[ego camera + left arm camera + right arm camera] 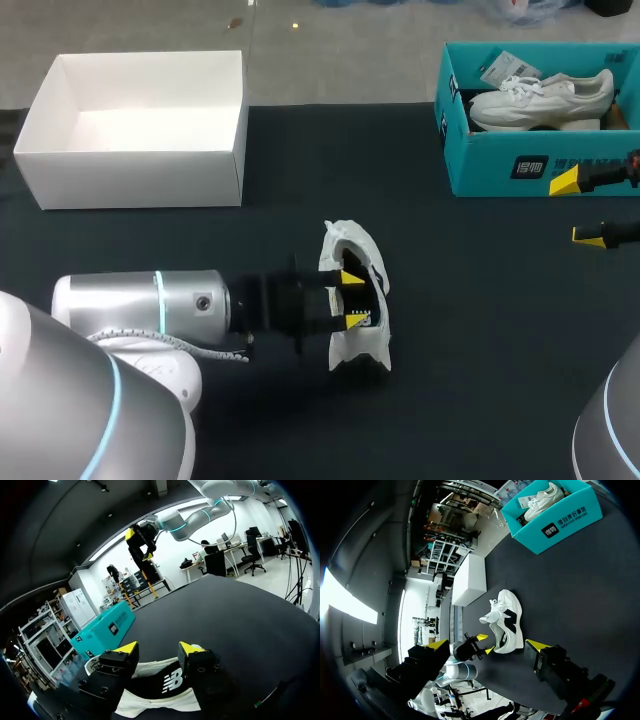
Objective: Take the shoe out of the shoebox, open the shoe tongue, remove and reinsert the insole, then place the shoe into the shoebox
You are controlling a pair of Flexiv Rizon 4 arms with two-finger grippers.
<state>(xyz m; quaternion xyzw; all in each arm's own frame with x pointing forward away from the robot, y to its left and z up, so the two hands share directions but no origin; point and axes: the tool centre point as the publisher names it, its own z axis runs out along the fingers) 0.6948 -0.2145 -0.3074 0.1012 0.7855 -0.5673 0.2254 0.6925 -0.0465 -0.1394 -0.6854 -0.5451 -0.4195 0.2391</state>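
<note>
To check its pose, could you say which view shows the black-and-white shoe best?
The right wrist view: the whole shoe shows uncovered. In the head view the left gripper covers its middle; the left wrist view shows only part.

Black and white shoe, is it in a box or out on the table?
Out: the shoe lies on the black table, apart from the white box and the teal box.

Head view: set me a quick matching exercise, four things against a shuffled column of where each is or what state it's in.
1 white box
2 teal shoebox
3 black-and-white shoe
4 right claw

A holds a white shoe
B mid-table, at the left claw
C far left of the table
D open, near the teal shoebox

Pairs: 1-C, 2-A, 3-B, 4-D
</note>
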